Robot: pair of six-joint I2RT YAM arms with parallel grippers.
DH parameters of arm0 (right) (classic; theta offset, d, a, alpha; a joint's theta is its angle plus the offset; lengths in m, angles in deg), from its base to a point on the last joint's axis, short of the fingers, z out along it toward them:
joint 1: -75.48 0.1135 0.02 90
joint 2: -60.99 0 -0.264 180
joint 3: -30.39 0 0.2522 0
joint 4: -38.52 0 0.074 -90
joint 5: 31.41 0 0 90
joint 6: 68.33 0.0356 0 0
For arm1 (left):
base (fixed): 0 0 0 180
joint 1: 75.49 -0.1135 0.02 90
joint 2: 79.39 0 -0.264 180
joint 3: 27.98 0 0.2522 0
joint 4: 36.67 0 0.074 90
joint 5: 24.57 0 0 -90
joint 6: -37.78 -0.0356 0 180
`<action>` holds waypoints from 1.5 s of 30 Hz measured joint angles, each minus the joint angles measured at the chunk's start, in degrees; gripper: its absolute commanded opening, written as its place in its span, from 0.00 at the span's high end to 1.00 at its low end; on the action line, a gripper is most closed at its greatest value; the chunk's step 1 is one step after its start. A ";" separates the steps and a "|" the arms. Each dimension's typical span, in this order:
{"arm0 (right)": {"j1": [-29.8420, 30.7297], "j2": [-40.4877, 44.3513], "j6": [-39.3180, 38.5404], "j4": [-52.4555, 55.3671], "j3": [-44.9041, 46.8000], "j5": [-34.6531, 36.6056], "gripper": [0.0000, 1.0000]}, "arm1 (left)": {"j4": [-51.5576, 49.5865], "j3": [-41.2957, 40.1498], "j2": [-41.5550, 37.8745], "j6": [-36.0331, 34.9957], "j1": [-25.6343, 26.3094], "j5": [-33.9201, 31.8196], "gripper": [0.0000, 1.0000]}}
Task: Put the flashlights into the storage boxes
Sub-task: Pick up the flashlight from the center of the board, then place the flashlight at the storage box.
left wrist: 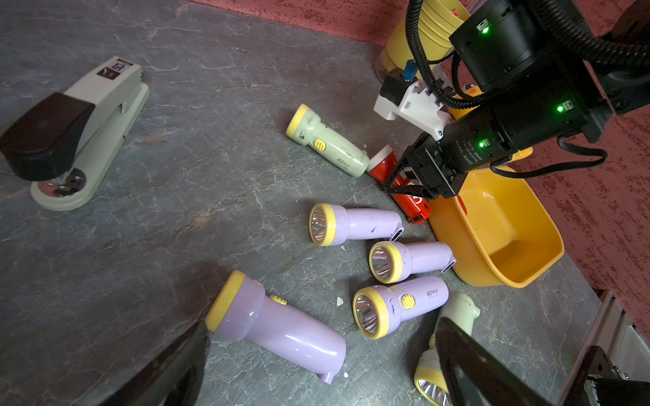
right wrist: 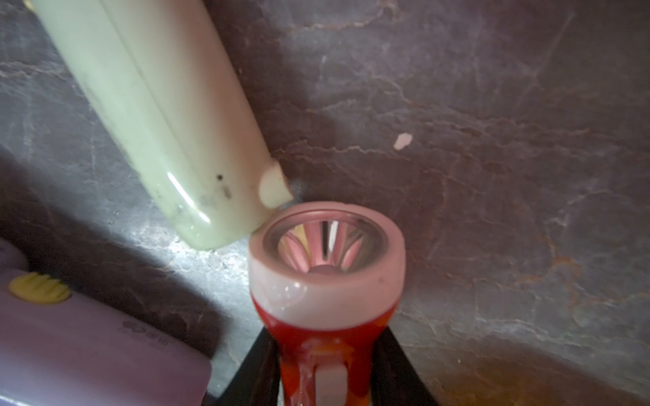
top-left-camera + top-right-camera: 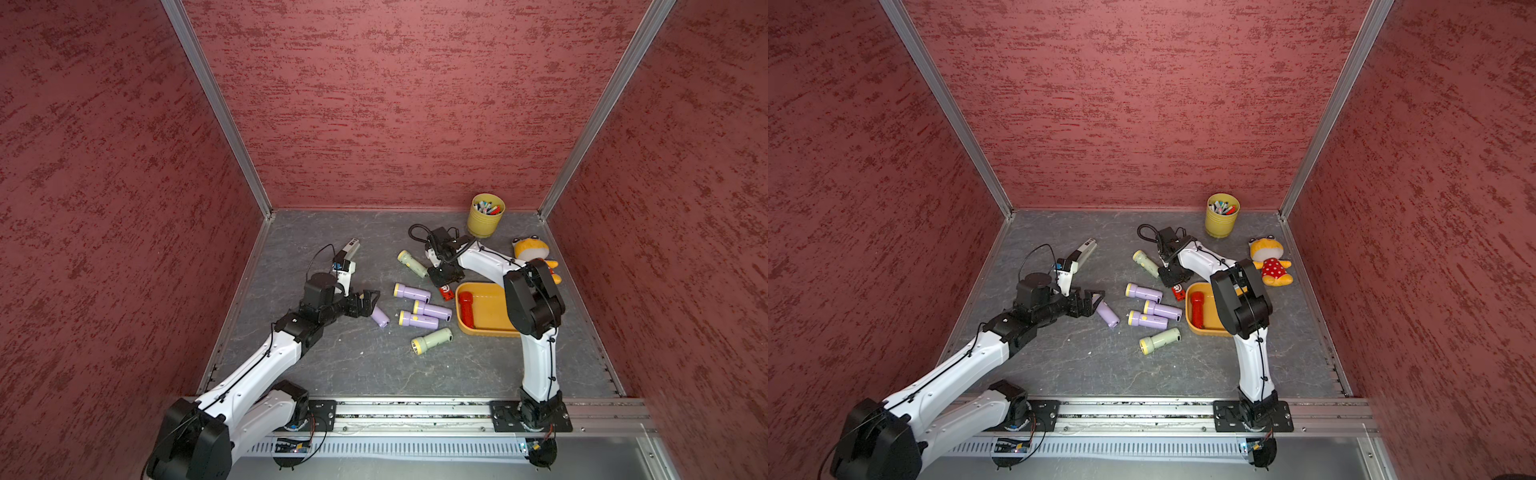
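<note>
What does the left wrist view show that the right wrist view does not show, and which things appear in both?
Only the left wrist view shows the stapler, the orange tray, the yellow cup and the right hand seen from outside. Only the right wrist view shows the lens of the red flashlight from the front. Both show the red flashlight between that hand's fingers, the pale green flashlight whose tail end touches its head, and one lilac flashlight beside them.
</note>
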 measured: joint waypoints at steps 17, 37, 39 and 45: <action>-10.62 35.78 10.97 -3.32 23.39 -0.24 0.70 | 4.28 11.06 16.63 -4.61 10.84 0.26 0.00; -13.14 34.71 16.09 -7.63 36.00 -2.89 0.70 | 6.58 11.96 18.14 -4.72 12.39 0.61 0.00; -13.14 33.35 16.09 -8.09 36.00 -2.89 0.70 | 6.60 11.96 18.14 -4.72 12.39 0.57 0.00; -13.14 31.50 16.06 -8.52 36.02 -2.91 0.69 | 6.62 11.96 18.14 -4.70 12.39 0.55 0.00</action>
